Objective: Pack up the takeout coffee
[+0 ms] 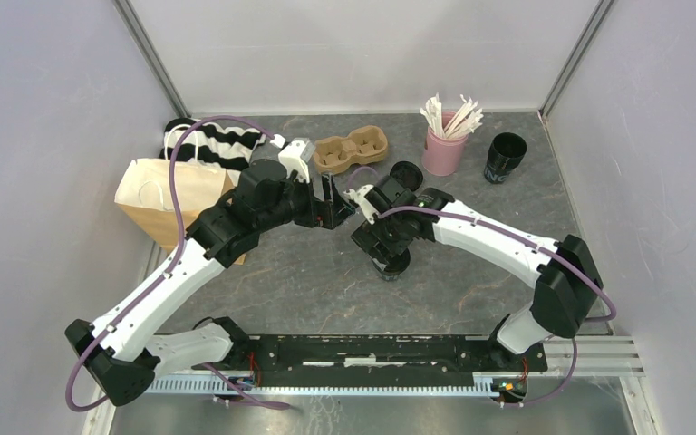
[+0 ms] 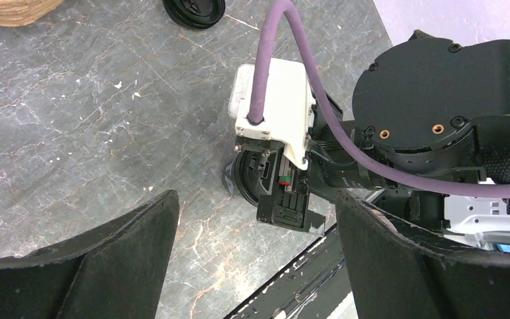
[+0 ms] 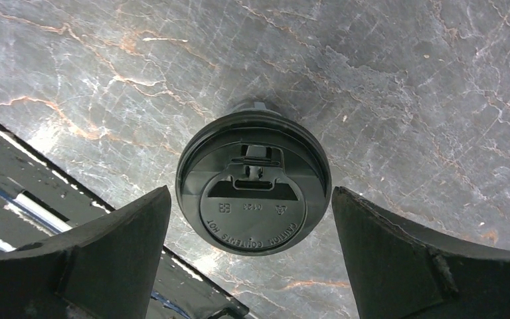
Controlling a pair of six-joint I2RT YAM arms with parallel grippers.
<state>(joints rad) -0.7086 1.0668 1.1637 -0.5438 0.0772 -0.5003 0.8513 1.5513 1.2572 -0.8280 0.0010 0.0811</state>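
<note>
Grey marbled tabletop (image 1: 308,290) is where we see the right gripper (image 3: 251,193) spread wide either side of one lidded black cup (image 3: 252,219), nearer the arm bases than the carrier tray (image 1: 352,151), the left gripper (image 2: 255,206) likewise apart and holding nothing, and the second cup (image 1: 505,157) lidless, well right of that tray.

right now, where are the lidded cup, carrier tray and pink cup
lidded cup (image 3: 252,199), right wrist view, lid top
carrier tray (image 1: 350,150), top view, bridge between holes
pink cup (image 1: 442,157), top view, side wall
</note>
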